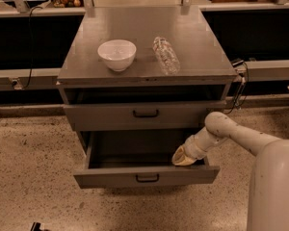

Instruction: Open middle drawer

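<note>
The middle drawer (111,177) is pulled out from the grey cabinet, and its plain grey inside shows. Its low front has a small black handle (147,178) at the centre. My gripper (183,157) reaches down into the right part of the drawer, just behind the front panel, on the end of the white arm (231,134) that comes in from the right. The drawer above (96,117), with its own black handle (145,113), is pushed in. Whatever lies below the open drawer is hidden.
On the cabinet top (202,57) stand a white bowl (117,54) and a clear plastic bottle (166,55) lying on its side. A cable (241,88) hangs at the cabinet's right side. Speckled floor (33,167) lies to the left and in front. Dark shelving runs behind.
</note>
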Robot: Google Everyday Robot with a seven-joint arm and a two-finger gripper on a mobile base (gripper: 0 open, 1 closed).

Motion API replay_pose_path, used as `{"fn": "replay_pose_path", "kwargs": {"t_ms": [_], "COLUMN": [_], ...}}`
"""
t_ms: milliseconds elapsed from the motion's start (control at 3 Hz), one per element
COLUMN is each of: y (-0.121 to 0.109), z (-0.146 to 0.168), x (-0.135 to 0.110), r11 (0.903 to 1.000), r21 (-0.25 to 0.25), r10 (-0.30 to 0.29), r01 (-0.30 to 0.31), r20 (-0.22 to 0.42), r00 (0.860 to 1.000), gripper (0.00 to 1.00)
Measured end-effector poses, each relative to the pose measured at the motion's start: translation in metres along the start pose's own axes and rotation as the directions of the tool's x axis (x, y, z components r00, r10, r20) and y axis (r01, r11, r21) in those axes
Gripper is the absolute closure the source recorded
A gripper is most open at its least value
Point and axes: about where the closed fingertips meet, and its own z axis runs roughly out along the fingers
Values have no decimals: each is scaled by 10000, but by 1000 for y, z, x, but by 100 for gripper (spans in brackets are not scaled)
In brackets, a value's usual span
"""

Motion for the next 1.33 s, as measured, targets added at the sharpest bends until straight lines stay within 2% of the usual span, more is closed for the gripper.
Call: {"fn": "replay_pose_path", "kwargs": {"t_ms": [333,667,1000,1333], "y": [32,61,82,82], "z": [-15,-24,-37,-37], "x": [-4,-9,-12,-12], "r11": [9896,9648,9588,9588], "r21": [-1209,-2353,-2606,-2606], "r10": [-694,-864,-703,-703], "r01": [779,1176,1131,1131], "r20": [732,1386,1683,1683], "r00": [9949,9866,9832,9832], "gripper": [100,100,100,100]}}
